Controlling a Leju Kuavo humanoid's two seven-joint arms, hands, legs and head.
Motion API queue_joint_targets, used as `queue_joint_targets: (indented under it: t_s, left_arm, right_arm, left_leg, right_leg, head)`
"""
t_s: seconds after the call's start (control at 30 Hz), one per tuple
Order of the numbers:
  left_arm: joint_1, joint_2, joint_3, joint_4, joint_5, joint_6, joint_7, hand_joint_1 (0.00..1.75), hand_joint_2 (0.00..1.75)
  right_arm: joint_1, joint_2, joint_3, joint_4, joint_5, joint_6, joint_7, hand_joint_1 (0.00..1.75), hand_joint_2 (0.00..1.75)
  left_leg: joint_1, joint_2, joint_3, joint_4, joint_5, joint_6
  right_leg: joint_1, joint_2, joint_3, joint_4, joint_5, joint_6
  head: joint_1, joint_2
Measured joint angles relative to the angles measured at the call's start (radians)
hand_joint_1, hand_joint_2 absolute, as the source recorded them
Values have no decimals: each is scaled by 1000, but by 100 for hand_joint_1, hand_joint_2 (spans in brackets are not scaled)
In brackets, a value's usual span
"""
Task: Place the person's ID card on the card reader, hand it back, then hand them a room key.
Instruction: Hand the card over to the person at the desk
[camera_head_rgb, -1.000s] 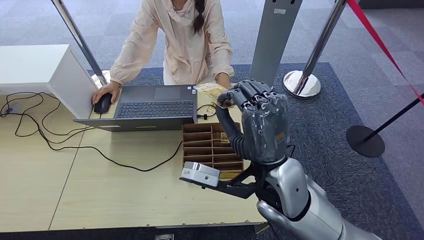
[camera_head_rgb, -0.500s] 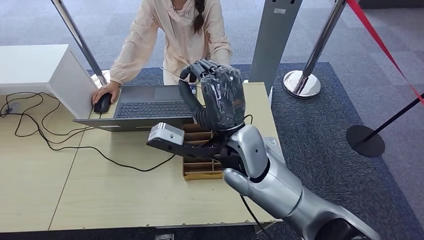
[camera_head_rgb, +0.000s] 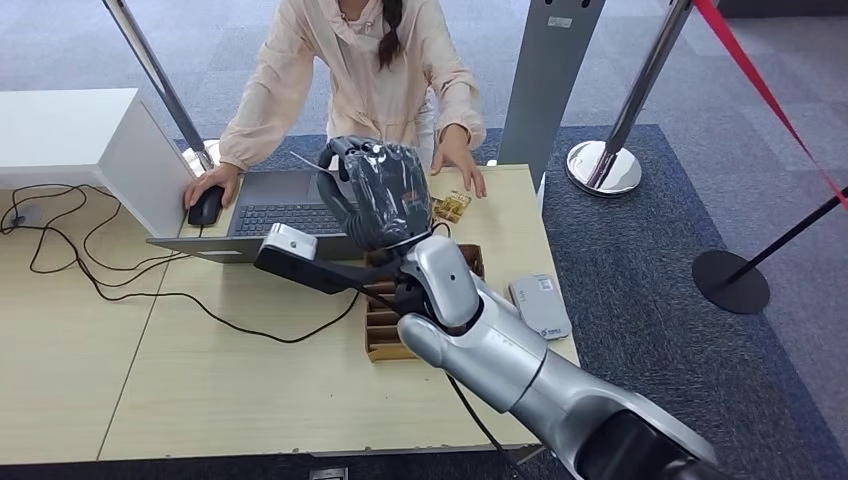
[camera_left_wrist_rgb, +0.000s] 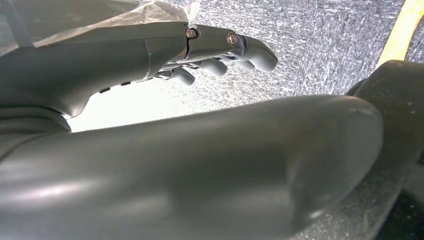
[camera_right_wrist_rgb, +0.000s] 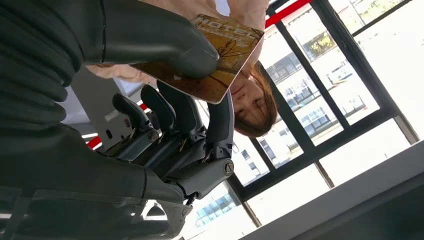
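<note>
The right hand (camera_head_rgb: 375, 192) is raised over the laptop (camera_head_rgb: 290, 212) on the far side of the wooden desk (camera_head_rgb: 200, 390), in front of the standing person (camera_head_rgb: 350, 70), and its thumb and fingers pinch a gold hotel room key card (camera_right_wrist_rgb: 210, 60). Another gold card (camera_head_rgb: 452, 205) lies on the desk just beside the person's hand (camera_head_rgb: 458, 160), the card reader (camera_head_rgb: 540, 305) sits at the right edge of the desk, and a brown slotted card box (camera_head_rgb: 385, 325) is partly hidden behind the arm. The left hand (camera_left_wrist_rgb: 220, 50) hangs over grey carpet with its fingers loosely apart, holding nothing.
</note>
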Motion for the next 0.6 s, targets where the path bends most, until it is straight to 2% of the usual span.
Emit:
queue_joint_targets:
  t_s: [0.33, 0.6]
  left_arm:
    - [1, -11, 1, 0, 0, 0, 20, 0, 0]
    - [1, -38, 2, 0, 0, 0, 45, 0, 0]
  right_arm:
    - [-32, 58, 6, 219, -54, -22, -32, 161, 175]
    - [-44, 98, 9, 351, -60, -37, -48, 160, 175]
  left_leg:
    - [0, 0, 0, 0, 0, 0]
    - [0, 0, 0, 0, 0, 0]
  right_leg:
    - [0, 0, 0, 0, 0, 0]
    - [0, 0, 0, 0, 0, 0]
  head:
    - [0, 0]
    - [0, 0]
